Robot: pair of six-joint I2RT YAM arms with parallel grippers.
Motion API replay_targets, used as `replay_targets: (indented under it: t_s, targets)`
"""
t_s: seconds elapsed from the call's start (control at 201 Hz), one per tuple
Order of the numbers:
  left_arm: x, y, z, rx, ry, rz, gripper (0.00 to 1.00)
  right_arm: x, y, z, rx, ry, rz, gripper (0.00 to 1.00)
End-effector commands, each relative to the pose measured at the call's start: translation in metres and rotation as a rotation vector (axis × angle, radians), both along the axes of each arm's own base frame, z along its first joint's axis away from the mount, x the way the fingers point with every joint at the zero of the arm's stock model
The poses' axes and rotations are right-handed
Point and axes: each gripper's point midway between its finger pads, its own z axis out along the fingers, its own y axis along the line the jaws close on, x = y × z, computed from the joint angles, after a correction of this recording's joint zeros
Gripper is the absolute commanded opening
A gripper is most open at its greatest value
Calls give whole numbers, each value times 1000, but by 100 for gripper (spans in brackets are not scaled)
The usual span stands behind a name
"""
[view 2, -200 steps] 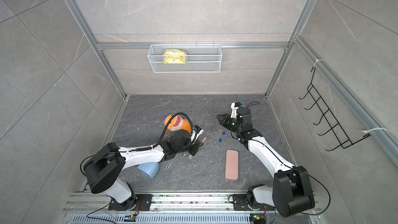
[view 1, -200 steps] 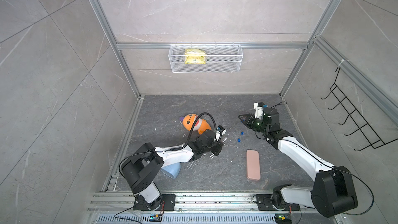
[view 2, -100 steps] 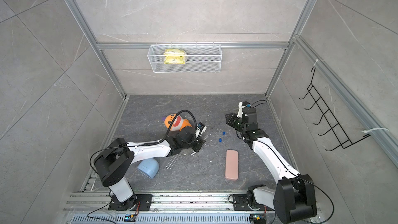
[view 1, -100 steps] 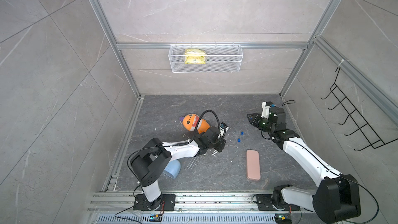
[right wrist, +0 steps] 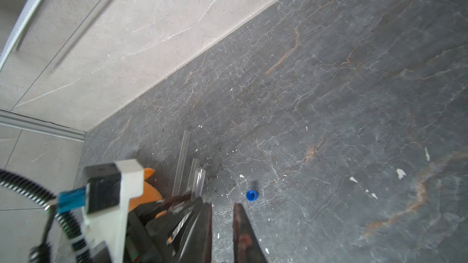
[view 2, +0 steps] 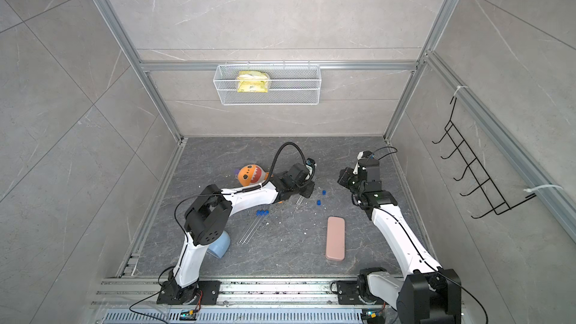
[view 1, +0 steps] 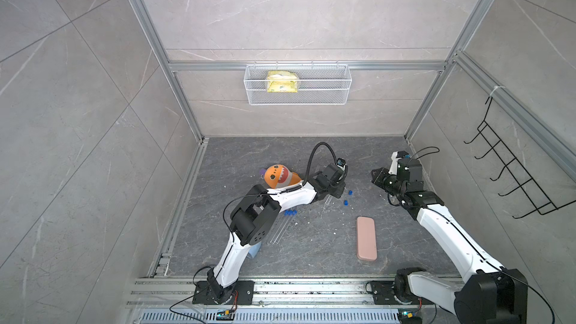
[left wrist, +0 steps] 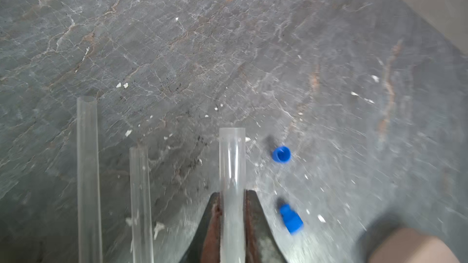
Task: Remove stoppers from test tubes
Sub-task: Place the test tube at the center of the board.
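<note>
Figure: the cell in a top view. You see pale grey marble-look wall panels (view 1: 280,10) joined by aluminium frame rails (view 1: 218,66). The floor (view 1: 311,260) is dark grey veined stone strewn with white crumbs (left wrist: 122,85). A white wire basket (view 1: 327,96) holding a yellow packet (view 1: 282,81) hangs on the back wall. A black hook rack (view 1: 517,163) is on the right-hand wall. The light is even and diffuse.

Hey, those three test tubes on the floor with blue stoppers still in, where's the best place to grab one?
Take an outer tube by its clear shaft just below the blue stopper, coming straight down, jaws across it. They lie flat, side by side and close, so the middle one probably leaves little finger room.
</note>
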Motion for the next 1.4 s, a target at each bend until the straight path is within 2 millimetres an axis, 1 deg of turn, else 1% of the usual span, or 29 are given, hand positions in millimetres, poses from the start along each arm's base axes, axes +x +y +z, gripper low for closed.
replay_targets:
  t_s: [0.0,0.189,0.279,0.339,0.438,0.443,0.448,0.478,0.677,0.767,0.797,0.861,0.871,0.881,1.026,1.165,1.215,1.319,1.394]
  targets:
    - [6,5,-14,66,27,56,0,-9,-5,-8,-24,20,-4,0]
    - [17,7,-29,117,27,94,0,-10,-4,-16,-9,34,-1,0]
    - [18,9,-37,139,38,102,0,-10,-3,-19,-2,42,1,0]
    - [18,10,-38,139,47,102,0,-10,-3,-22,-1,47,1,0]
    - [20,13,-40,125,81,114,12,-9,-2,-26,5,55,2,0]
    - [19,15,-50,139,93,114,12,-9,-2,-26,6,55,2,1]
    - [19,15,-54,145,98,115,13,-9,-2,-27,6,56,2,1]
    - [18,16,-60,153,108,113,14,-9,-2,-28,8,59,1,1]
    - [16,17,-60,156,112,104,30,-8,-2,-35,15,72,-4,1]
    - [15,17,-61,157,114,102,33,-7,-2,-36,18,75,-6,1]
    - [15,17,-57,152,109,100,35,-7,-2,-37,19,77,-7,1]
    - [14,18,-61,153,108,96,39,-6,-2,-40,18,83,-8,2]
    - [15,17,-47,133,92,94,39,-6,-2,-40,17,84,-9,2]
    - [15,16,-42,124,85,93,40,-6,-2,-41,18,86,-9,2]
    - [13,16,-13,79,32,70,45,-4,-4,-52,14,111,-22,3]
    - [7,15,31,22,-47,42,48,0,-7,-67,4,143,-44,3]
    - [4,16,49,-3,-78,35,49,2,-8,-73,2,153,-53,3]
    - [-7,20,81,-50,-135,18,50,6,-11,-85,-5,178,-70,3]
    - [-16,25,99,-74,-166,10,51,8,-13,-95,-19,200,-84,3]
